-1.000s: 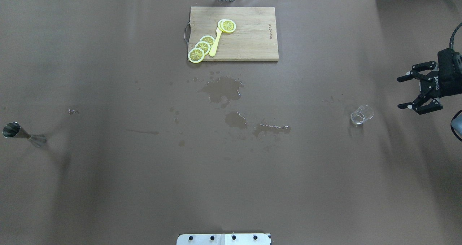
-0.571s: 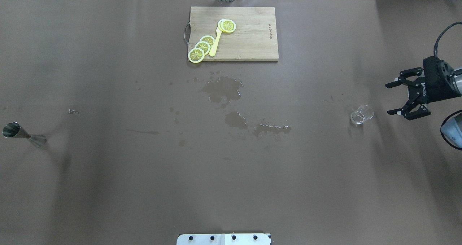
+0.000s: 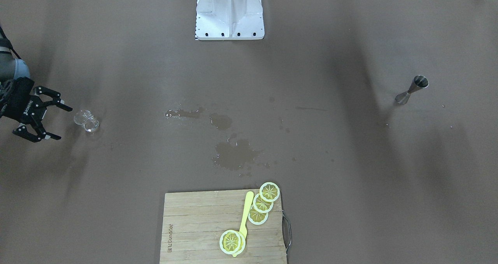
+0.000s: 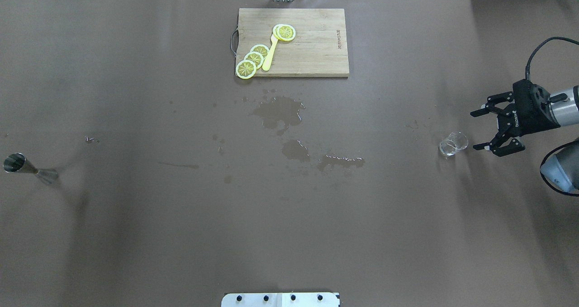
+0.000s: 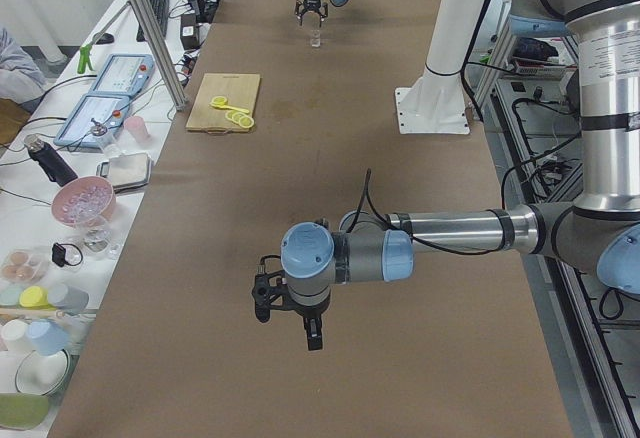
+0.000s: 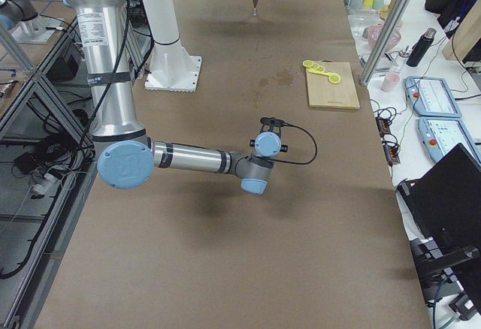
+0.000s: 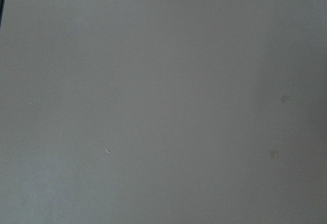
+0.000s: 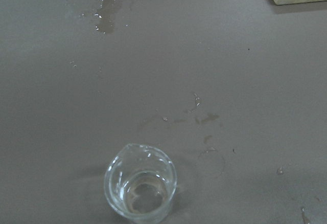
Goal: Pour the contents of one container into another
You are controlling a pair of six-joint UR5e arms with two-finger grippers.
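Observation:
The clear glass tumbler [image 4: 453,144] stands upright at the table's right side, with a little clear liquid in it [image 8: 140,188]. My right gripper [image 4: 474,131] is open just to its right, fingers pointing at it, with a small gap between them and the glass [image 3: 86,121]. In the front view the right gripper [image 3: 64,124] holds nothing. The steel jigger [image 4: 27,167] stands at the far left edge [image 3: 411,89]. My left gripper [image 5: 288,326] shows only in the exterior left view, well above bare table; I cannot tell whether it is open or shut.
A wooden cutting board [image 4: 316,49] with lemon slices [image 4: 253,59] and a yellow knife lies at the back centre. Wet spills [image 4: 280,112] mark the middle of the brown cover. The robot's base [image 3: 229,13] sits at the near edge.
My right gripper has moved left and slightly nearer, closing on the tumbler while staying open. The tumbler and jigger have not moved.

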